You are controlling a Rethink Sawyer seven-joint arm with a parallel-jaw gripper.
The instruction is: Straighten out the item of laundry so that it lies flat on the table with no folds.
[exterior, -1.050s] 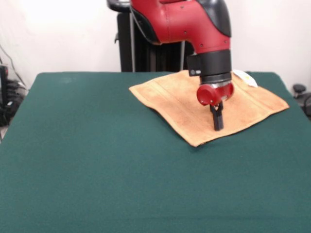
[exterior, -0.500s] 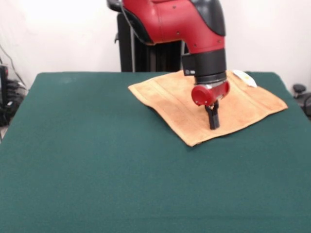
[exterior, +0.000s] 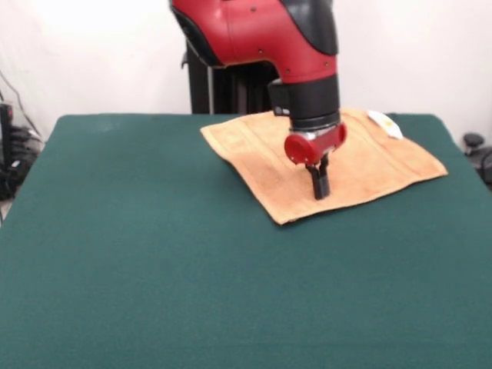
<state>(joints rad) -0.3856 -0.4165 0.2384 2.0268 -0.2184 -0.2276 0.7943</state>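
The item of laundry (exterior: 369,165), an orange-tan towel, lies spread on the far right part of the green table (exterior: 154,261). One corner points toward the near side, and a white tag (exterior: 384,123) shows at its far edge. My gripper (exterior: 319,192) comes straight down onto the towel near that front corner. Its black fingers are pressed together with the tips at the cloth, apparently pinching it. The red arm hides part of the towel's far side.
Wide green tabletop extends to the left and front of the towel. Cables and dark equipment (exterior: 11,154) sit off the table's left edge, and a black object (exterior: 477,150) sits off its right edge.
The arm has moved left and slightly away from the camera. The towel has slid left with it, its front corner shifting leftward on the table.
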